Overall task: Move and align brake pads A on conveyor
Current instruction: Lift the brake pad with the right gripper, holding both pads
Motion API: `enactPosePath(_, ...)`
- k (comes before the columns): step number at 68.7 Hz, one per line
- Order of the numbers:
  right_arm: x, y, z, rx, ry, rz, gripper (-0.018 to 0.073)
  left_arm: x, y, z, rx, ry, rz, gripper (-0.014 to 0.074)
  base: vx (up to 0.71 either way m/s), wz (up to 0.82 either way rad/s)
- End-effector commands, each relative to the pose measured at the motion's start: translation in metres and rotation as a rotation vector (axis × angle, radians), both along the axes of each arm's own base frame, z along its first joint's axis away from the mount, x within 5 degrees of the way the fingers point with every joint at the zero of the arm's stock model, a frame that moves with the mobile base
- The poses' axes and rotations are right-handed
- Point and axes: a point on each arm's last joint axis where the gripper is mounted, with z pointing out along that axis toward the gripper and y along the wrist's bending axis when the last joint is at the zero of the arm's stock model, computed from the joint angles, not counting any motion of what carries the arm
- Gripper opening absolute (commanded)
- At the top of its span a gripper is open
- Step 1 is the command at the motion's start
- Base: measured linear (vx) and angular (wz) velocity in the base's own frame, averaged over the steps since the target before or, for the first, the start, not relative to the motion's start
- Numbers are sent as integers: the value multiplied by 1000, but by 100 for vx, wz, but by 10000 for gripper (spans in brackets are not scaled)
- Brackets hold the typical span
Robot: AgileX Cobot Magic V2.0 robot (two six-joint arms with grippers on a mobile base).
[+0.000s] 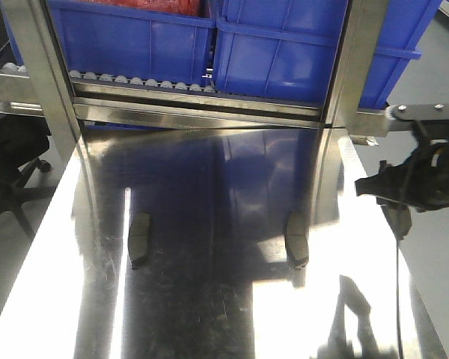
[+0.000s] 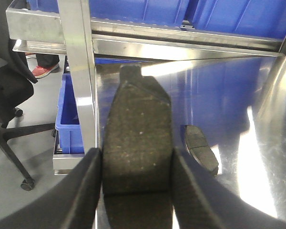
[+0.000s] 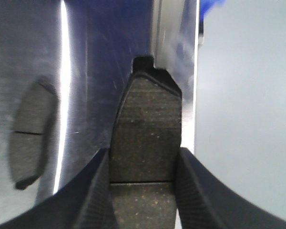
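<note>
Right wrist-mounted, right pincer [image 3: 143,160] clasps brake pad [image 3: 147,114] beside table edge [image 3: 193,71]

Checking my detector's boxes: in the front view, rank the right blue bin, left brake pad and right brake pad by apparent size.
1. right blue bin, largest by far.
2. left brake pad and right brake pad look alike, so they are left unranked.
</note>
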Motion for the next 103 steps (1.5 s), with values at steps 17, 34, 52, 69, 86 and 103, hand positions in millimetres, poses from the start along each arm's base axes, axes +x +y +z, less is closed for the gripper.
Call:
enactPosePath(17, -93, -12, 70, 27, -490, 13, -8, 3, 0, 17, -17, -118, -1, -6, 0, 0)
enactPosePath(34, -157, -18, 70, 25, -704, 33, -8, 3, 0, 17, -17, -118, -1, -6, 0, 0)
enactPosePath(52, -216, -24, 60, 26, -881, 38, -8, 3, 0, 17, -17, -118, -1, -6, 0, 0)
enactPosePath(69, -236, -26, 59, 35, -959, 34, -8, 3, 0, 17, -17, -118, -1, -6, 0, 0)
enactPosePath(86, -236, -26, 59, 35, -957, 34, -8, 3, 0, 17, -17, -118, -1, -6, 0, 0)
enactPosePath(103, -236, -26, 59, 35, -957, 34, -8, 3, 0, 17, -17, -118, -1, -6, 0, 0)
